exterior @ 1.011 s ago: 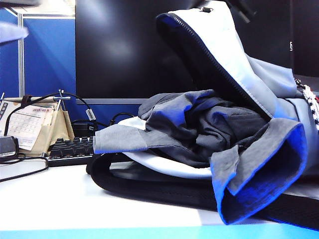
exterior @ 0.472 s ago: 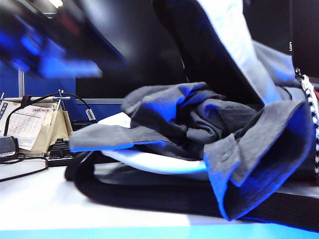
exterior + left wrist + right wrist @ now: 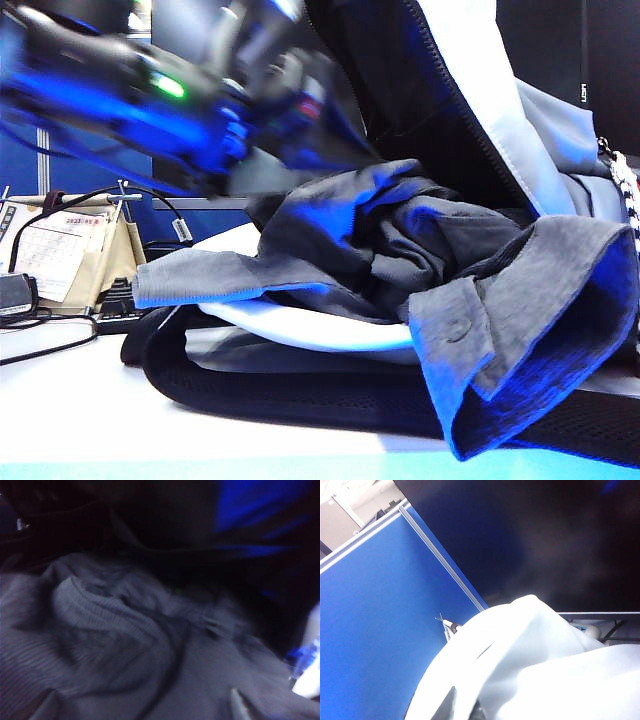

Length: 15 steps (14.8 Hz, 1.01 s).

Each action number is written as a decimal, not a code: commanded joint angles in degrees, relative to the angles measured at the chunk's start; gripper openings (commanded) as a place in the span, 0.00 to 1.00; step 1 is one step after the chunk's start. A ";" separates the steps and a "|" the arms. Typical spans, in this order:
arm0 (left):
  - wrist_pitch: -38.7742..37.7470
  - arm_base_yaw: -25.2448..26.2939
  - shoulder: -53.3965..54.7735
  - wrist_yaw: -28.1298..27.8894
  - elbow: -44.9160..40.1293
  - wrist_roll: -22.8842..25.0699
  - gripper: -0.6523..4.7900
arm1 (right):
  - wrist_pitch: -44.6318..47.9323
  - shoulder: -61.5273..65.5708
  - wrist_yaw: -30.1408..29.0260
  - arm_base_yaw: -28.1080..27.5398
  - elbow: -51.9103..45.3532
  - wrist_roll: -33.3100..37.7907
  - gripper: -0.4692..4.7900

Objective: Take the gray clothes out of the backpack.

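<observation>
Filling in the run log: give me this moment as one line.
left gripper: over gray knit clothes, holding nothing | right gripper: shut on pale smooth-fabric backpack flap, raised | clothes: bunched at backpack mouth

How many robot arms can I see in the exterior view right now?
1. The left arm, blurred, reaches in from the upper left above the gray clothes spilling from the backpack. The right arm is outside this view, apparently holding up the backpack's pale flap.

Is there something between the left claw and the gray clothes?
No: the left wrist view shows only bare space between the open left claw and the gray clothes.
</observation>
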 commanded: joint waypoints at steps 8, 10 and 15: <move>-5.84 -2.60 20.11 -4.85 17.29 -2.97 0.11 | 2.62 -0.98 1.38 0.15 1.14 -3.41 0.07; -11.82 -2.89 17.73 -8.44 17.27 -2.99 0.11 | 0.87 -0.98 5.88 0.02 1.14 -5.57 0.07; -36.87 4.46 -0.11 -23.19 17.18 5.33 0.11 | -5.29 -0.94 20.90 0.02 1.07 -17.09 0.07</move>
